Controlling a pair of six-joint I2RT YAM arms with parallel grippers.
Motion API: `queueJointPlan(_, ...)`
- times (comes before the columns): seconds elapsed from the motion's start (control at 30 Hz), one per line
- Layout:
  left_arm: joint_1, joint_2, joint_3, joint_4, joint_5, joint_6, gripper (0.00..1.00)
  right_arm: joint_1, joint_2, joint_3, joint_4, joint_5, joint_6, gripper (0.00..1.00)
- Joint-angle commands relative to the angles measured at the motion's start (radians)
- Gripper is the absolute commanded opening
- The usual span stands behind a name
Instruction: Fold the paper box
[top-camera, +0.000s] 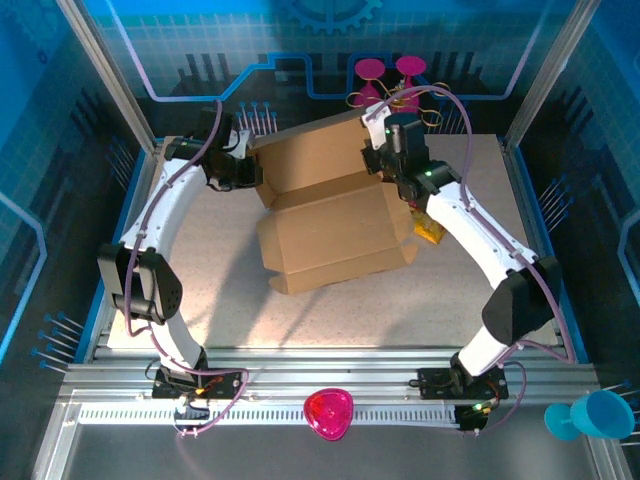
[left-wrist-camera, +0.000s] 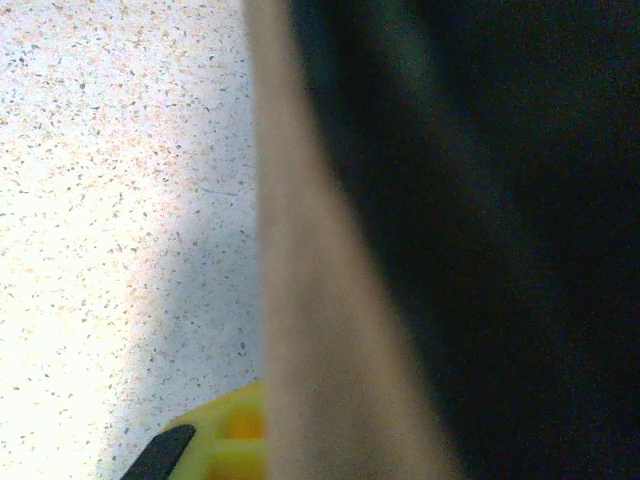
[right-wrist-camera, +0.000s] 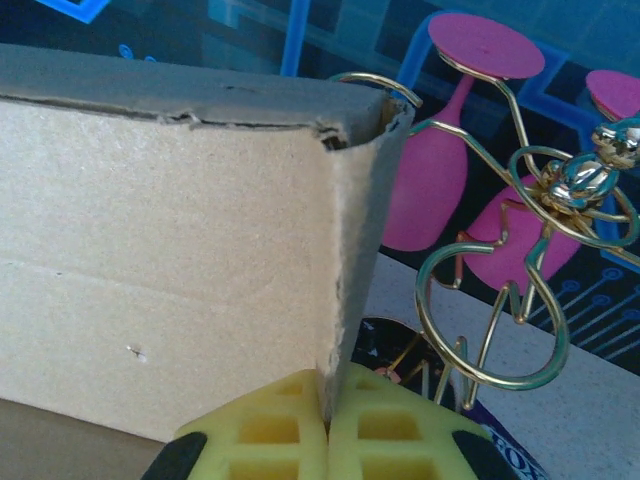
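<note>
The paper box (top-camera: 335, 215) is plain brown cardboard, half raised in the middle of the table, with a tall back panel and a lower front part. At the box's left edge, my left gripper (top-camera: 245, 178) holds on. In the left wrist view a blurred cardboard flap (left-wrist-camera: 320, 330) runs down past one yellow finger (left-wrist-camera: 220, 440); the other finger is hidden behind it. My right gripper (top-camera: 385, 165) sits at the back panel's right end. Its yellow fingers (right-wrist-camera: 270, 430) are shut on the vertical cardboard edge (right-wrist-camera: 350, 260).
A gold wire stand with pink glasses (top-camera: 398, 85) (right-wrist-camera: 540, 230) stands just behind the box's right corner, close to my right gripper. A yellow snack bag (top-camera: 430, 228) lies right of the box. A pink dish (top-camera: 328, 412) and a blue cup (top-camera: 598, 415) sit on the near rail.
</note>
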Motion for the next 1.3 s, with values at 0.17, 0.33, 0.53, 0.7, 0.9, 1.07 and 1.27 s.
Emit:
queueJointPlan(0.17,-0.041,-0.056,0.006,-0.02,0.03,0.0,0.0,-0.007,0.008,0.016,0.007,-0.01,0.02,0.0)
queueJointPlan(0.33,-0.042,-0.072,-0.006,-0.029,0.017,-0.005,0.0,-0.056,0.004,0.028,0.011,-0.138,0.04,0.05)
queueJointPlan(0.53,-0.045,-0.083,0.01,-0.068,0.002,-0.012,0.0,-0.114,0.01,0.036,-0.002,-0.215,0.076,0.15)
queueJointPlan(0.7,-0.048,-0.087,0.01,-0.089,-0.017,-0.013,0.0,-0.125,0.024,0.064,-0.018,-0.242,0.068,0.27)
queueJointPlan(0.9,-0.051,-0.086,0.023,-0.103,-0.029,-0.018,0.0,-0.117,0.046,0.085,-0.029,-0.223,0.061,0.37)
queueJointPlan(1.07,-0.052,-0.085,0.031,-0.107,-0.027,-0.019,0.0,-0.111,0.061,0.103,-0.034,-0.206,0.054,0.4)
queueJointPlan(1.27,-0.053,-0.078,0.047,-0.114,-0.031,-0.025,0.0,-0.104,0.063,0.105,-0.069,-0.2,0.043,0.29)
